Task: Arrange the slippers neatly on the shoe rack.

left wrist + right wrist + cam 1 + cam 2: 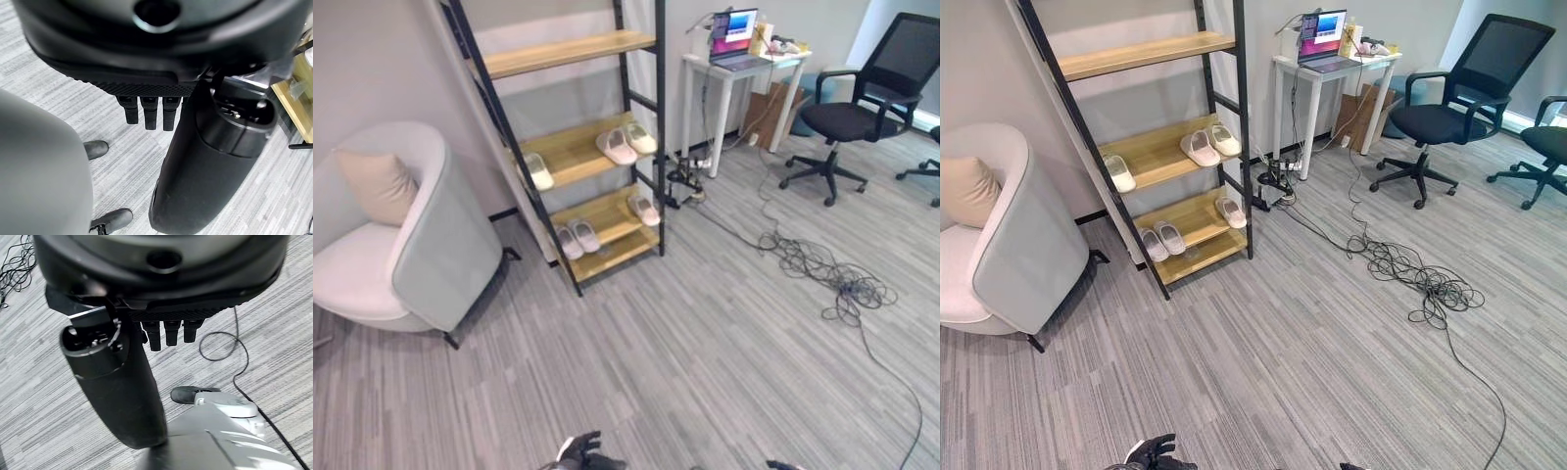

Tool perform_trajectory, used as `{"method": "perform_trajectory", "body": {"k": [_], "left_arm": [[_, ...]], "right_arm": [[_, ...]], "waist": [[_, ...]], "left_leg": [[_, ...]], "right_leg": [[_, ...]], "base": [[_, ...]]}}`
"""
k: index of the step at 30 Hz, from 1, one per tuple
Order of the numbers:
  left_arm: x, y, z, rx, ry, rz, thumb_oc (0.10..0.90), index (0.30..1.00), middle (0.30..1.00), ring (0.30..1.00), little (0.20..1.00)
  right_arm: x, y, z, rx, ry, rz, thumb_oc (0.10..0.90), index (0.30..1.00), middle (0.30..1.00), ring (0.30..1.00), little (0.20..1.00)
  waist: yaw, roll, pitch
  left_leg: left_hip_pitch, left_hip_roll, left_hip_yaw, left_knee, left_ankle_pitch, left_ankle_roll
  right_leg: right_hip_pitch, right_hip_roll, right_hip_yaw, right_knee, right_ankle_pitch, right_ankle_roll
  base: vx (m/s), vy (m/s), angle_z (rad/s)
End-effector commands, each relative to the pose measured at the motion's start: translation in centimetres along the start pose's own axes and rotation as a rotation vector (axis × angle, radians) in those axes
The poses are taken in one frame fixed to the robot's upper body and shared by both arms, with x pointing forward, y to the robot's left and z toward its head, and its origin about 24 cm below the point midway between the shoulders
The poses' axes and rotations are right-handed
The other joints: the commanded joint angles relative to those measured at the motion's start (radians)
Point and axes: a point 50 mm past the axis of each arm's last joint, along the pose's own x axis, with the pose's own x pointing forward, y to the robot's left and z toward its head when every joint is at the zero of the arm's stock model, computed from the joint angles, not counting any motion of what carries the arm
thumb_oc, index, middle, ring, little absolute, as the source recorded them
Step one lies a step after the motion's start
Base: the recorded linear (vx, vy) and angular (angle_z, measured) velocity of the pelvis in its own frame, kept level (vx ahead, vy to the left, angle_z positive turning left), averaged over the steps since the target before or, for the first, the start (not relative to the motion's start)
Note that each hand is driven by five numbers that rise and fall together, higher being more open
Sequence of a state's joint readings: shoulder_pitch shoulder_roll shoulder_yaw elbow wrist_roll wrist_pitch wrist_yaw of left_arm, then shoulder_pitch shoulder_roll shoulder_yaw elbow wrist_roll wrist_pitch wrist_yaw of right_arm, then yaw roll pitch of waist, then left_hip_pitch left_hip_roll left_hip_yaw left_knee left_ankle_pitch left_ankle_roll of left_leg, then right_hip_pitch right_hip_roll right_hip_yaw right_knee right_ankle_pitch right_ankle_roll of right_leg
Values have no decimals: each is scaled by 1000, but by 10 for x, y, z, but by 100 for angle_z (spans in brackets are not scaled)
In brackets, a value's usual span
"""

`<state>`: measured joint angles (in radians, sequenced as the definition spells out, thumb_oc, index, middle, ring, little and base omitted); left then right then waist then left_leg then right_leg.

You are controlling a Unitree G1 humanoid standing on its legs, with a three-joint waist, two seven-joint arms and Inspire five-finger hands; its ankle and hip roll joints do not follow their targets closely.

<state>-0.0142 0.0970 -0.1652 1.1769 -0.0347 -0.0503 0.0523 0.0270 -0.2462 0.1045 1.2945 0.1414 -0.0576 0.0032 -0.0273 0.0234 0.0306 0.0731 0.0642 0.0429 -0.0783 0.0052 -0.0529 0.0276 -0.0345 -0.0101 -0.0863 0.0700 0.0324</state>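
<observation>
The rack (607, 147) stands well ahead and to the left, leaning on the wall between the armchair (401, 235) and the desk (744, 73). All slippers (626, 144) already lie on its two lower shelves, long axes running front to back: three on the middle, three on the bottom. Both hands hang low and empty with straight, relaxed fingers, the left hand (579, 452) slightly nearer the rack than the right hand (166, 330); the far ends of the shelves are hard to make out.

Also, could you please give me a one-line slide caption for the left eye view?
Pale slippers sit on the middle and lower shelves of a ladder-style shoe rack beside an armchair.
</observation>
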Motion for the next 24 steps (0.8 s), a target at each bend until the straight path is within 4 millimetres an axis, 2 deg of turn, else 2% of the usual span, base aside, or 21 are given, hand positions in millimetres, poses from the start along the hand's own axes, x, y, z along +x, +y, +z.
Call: {"method": "perform_trajectory", "body": {"k": [1, 9, 14, 18, 22, 24], "left_arm": [[4, -2, 21, 8, -71, -11, 800, 900, 900, 900, 900], [4, -2, 22, -4, -73, -8, 800, 900, 900, 900, 900], [4, 4, 20, 1, -62, 10, 800, 900, 900, 900, 900], [5, 11, 24, -8, -71, 22, 800, 900, 900, 900, 900], [4, 13, 18, -11, -49, 31, 800, 900, 900, 900, 900], [3, 14, 10, -25, -21, 35, 800, 900, 900, 900, 900]], "right_arm": [[0, 4, -4, 10, 23, 7, 800, 900, 900, 900, 900], [0, 5, -6, -4, 29, 7, 800, 900, 900, 900, 900], [1, 0, 3, -28, -6, -3, 800, 900, 900, 900, 900], [1, -9, 14, -27, -50, -29, 800, 900, 900, 900, 900], [1, -19, 25, -3, -97, -65, 800, 900, 900, 900, 900], [1, -21, 24, -3, -91, -74, 800, 900, 900, 900, 900]], "waist": [[-2, -36, -49], [-1, -38, -41], [0, -41, -23], [3, -55, 5], [13, -72, 30], [25, -76, 35]], "left_leg": [[-6, -31, 131, -9, 18, -30], [6, -27, 126, -9, 14, -31], [31, -13, 119, 14, 32, -38], [-60, 8, 101, 216, 35, -57], [-185, 42, 88, 436, 72, -63], [-247, 30, 93, 460, 67, -52]], "right_leg": [[45, -15, -71, -1, 26, 74], [54, -9, -77, -1, 19, 72], [70, 0, -71, 1, 18, 59], [66, -3, -67, 15, 21, 45], [77, -12, -63, 8, 24, 32], [90, -12, -51, 1, 19, 31]], "base": [[0, 0, 0], [18, -37, 1], [32, -94, 0], [-12, -103, 10], [32, -97, 26], [167, -50, 1]]}}
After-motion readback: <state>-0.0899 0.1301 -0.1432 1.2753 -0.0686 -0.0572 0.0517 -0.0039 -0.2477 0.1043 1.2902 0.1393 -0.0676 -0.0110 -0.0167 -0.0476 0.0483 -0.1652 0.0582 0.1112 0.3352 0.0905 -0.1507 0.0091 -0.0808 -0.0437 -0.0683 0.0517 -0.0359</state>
